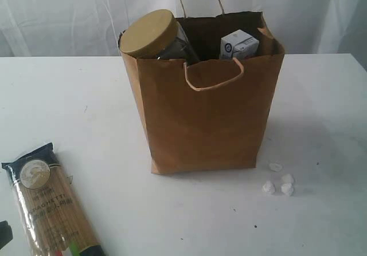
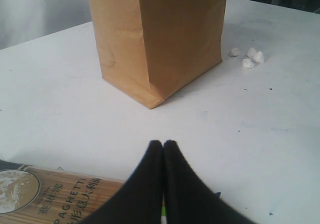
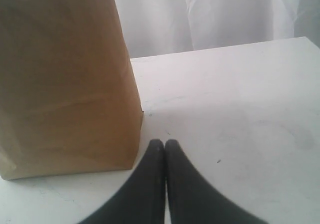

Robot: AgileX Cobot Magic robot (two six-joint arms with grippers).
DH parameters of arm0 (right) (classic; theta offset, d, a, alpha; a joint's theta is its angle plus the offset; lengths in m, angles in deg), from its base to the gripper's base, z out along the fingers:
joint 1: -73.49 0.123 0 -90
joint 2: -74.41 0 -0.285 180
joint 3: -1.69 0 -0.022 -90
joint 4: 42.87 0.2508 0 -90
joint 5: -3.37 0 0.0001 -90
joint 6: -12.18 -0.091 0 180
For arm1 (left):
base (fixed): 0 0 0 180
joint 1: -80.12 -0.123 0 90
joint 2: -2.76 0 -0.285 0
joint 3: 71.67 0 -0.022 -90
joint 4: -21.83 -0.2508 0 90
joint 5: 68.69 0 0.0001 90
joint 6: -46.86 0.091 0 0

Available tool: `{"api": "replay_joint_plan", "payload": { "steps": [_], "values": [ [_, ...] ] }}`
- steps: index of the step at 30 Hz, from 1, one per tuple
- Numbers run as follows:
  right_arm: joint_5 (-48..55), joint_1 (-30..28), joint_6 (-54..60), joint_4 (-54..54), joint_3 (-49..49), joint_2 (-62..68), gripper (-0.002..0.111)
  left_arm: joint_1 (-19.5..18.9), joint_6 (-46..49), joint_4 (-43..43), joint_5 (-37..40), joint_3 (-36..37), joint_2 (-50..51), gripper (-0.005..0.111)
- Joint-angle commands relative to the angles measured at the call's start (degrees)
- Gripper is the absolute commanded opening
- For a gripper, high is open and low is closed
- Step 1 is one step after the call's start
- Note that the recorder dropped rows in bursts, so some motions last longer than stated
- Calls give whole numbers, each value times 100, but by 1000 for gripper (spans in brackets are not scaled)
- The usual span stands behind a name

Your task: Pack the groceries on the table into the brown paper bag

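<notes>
While it stands upright, the brown paper bag [image 1: 200,118] gapes open.

Soft bright light, faint shadow beside the brown paper bag [image 1: 200,118]

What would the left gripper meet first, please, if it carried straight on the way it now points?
Most likely the brown paper bag: the shut left gripper points across a bare strip of table towards the bag's near bottom corner. Depth is unclear, so a downward tilt could bring it onto the table first.
</notes>
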State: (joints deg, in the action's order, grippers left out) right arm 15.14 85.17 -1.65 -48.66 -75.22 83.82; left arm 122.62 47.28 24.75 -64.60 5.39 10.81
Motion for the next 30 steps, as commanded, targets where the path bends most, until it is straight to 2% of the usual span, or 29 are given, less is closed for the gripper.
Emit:
{"api": "replay_joint_plan", "payload": {
  "steps": [1,30],
  "values": [
    [-18,-29,72,-23,-30,-33,0,-5,5,6,31,16,-26,0],
    [-18,-29,72,6,-30,-33,0,-5,5,5,-85,16,-26,0]
  ]
}}
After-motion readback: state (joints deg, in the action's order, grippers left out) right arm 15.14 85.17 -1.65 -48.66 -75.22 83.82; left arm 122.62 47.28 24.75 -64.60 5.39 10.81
